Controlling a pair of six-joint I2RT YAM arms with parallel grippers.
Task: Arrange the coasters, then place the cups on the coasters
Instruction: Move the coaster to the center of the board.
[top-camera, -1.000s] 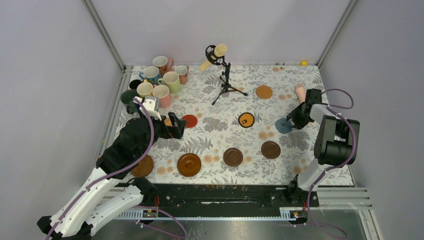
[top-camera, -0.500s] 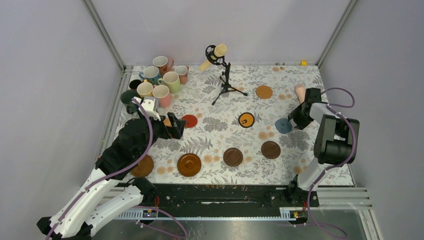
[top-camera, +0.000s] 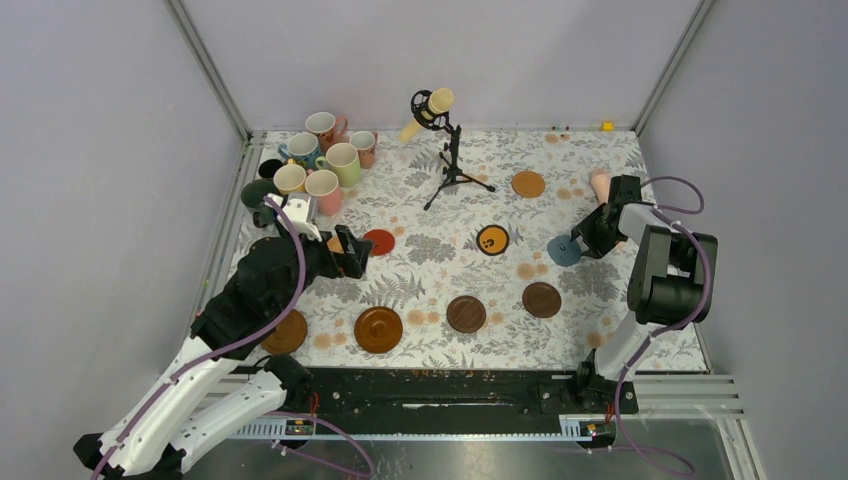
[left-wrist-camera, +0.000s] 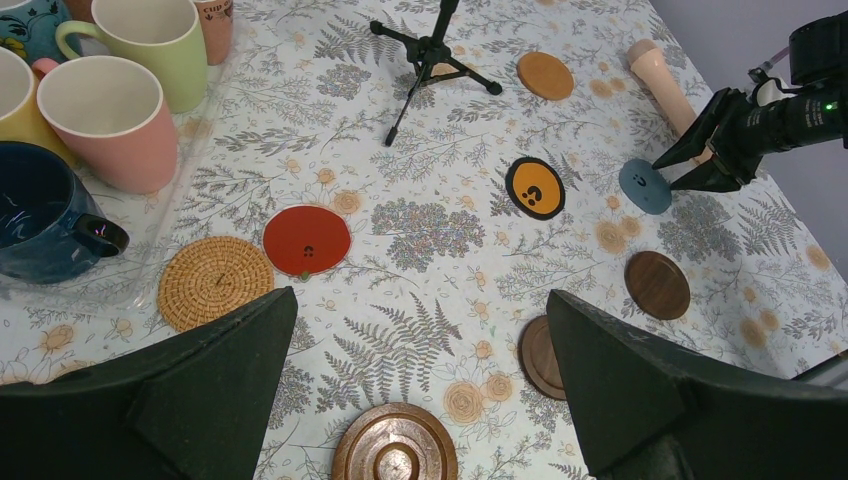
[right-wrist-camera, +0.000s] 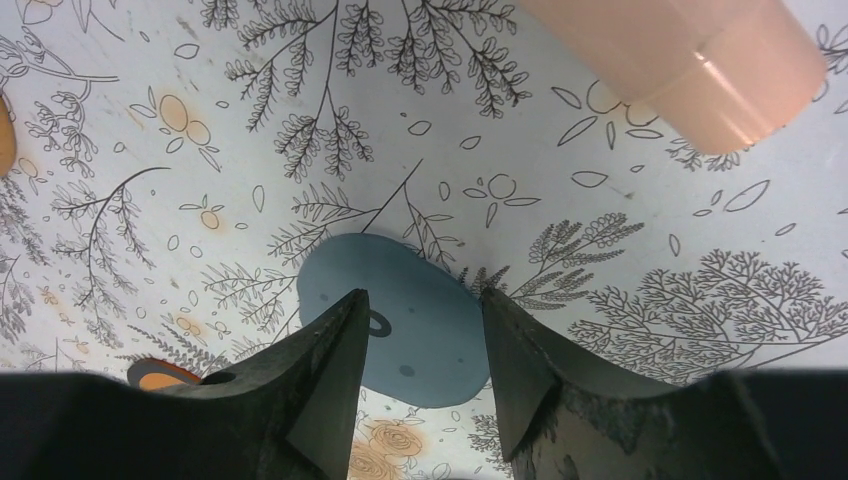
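Note:
Several coasters lie flat on the floral cloth: red (top-camera: 378, 241), black-rimmed orange (top-camera: 492, 239), grey-blue (top-camera: 563, 250), tan (top-camera: 528, 184), and brown wooden ones along the front (top-camera: 466, 313). The cups (top-camera: 315, 165) stand bunched at the back left. My right gripper (top-camera: 578, 243) is low at the grey-blue coaster (right-wrist-camera: 420, 325). Its fingers stand apart just over the disc, gripping nothing. My left gripper (left-wrist-camera: 420, 293) hovers wide open and empty, above the cloth. The red coaster (left-wrist-camera: 306, 240) and a cork coaster (left-wrist-camera: 215, 283) lie just beyond its left finger.
A cream microphone on a black tripod (top-camera: 452, 165) stands at the back middle. A pink cylindrical handle (top-camera: 600, 184) lies just behind my right gripper, close to the right wall. The pink (left-wrist-camera: 115, 120), green (left-wrist-camera: 150, 35) and navy (left-wrist-camera: 40, 225) cups sit nearest my left gripper.
My right gripper has edged slightly left and its jaws have widened a little. The grey-blue coaster has shifted a touch left with it. My left arm has barely moved.

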